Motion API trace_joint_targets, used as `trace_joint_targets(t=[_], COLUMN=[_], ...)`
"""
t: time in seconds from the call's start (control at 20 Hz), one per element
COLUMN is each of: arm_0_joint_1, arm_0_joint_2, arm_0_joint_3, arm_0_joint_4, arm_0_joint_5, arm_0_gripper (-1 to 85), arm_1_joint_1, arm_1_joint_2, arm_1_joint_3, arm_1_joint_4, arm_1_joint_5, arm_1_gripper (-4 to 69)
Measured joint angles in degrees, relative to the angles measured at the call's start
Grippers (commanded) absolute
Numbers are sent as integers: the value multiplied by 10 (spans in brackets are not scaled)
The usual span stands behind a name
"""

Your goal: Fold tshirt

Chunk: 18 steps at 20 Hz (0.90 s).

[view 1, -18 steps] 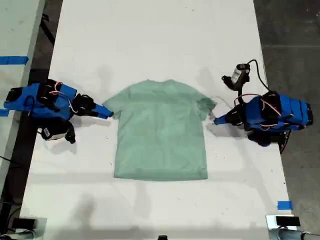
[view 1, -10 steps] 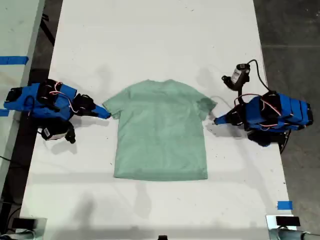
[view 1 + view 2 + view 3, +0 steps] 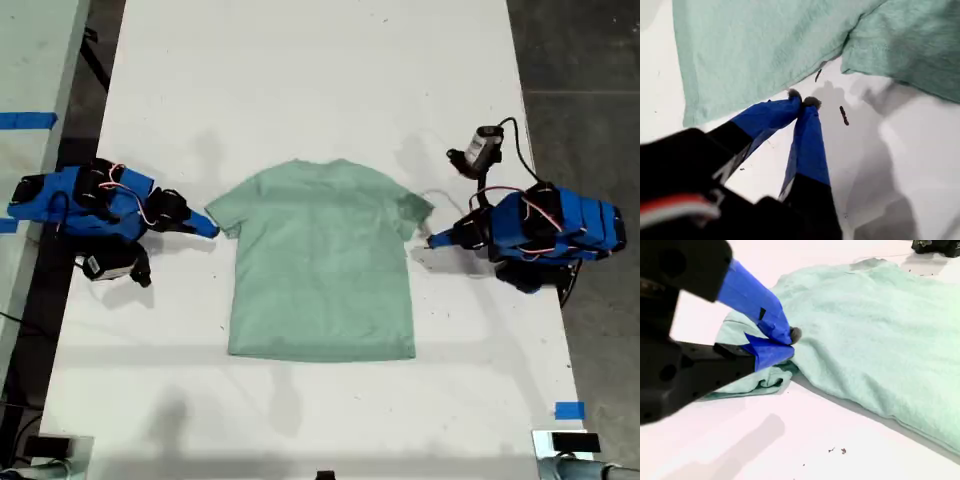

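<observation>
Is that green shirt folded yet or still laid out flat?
Mostly spread flat: the tshirt shows its full outline; only one sleeve is bunched.

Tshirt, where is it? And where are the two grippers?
tshirt point(image 3: 320, 265): exterior view, middle of the chest.
first gripper point(image 3: 802, 101): first wrist view, where its blue fingers meet.
second gripper point(image 3: 788, 343): second wrist view, between its blue fingertips.
</observation>
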State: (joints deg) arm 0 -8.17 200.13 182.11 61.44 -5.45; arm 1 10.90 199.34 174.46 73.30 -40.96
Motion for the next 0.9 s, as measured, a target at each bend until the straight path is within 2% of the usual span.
trace_joint_targets(t=[0.1,0.3,0.4,0.75,0.9], arm_0_joint_1=[1,1,1,-9,-19], arm_0_joint_2=[0,0,0,0,-18], arm_0_joint_3=[0,0,0,-18,-83], arm_0_joint_4=[0,0,0,-17,-12], arm_0_joint_5=[0,0,0,-16,-16], arm_0_gripper=[1,1,1,1,1], arm_1_joint_1=[4,6,6,11,34], arm_1_joint_2=[0,0,0,0,-4], arm_1_joint_3=[-1,-1,9,0,-62], arm_1_joint_4=[-4,-4,-4,-4,5], arm_1_joint_5=[121,251,319,293,255], arm_1_gripper=[33,61,-8,-7,-7])
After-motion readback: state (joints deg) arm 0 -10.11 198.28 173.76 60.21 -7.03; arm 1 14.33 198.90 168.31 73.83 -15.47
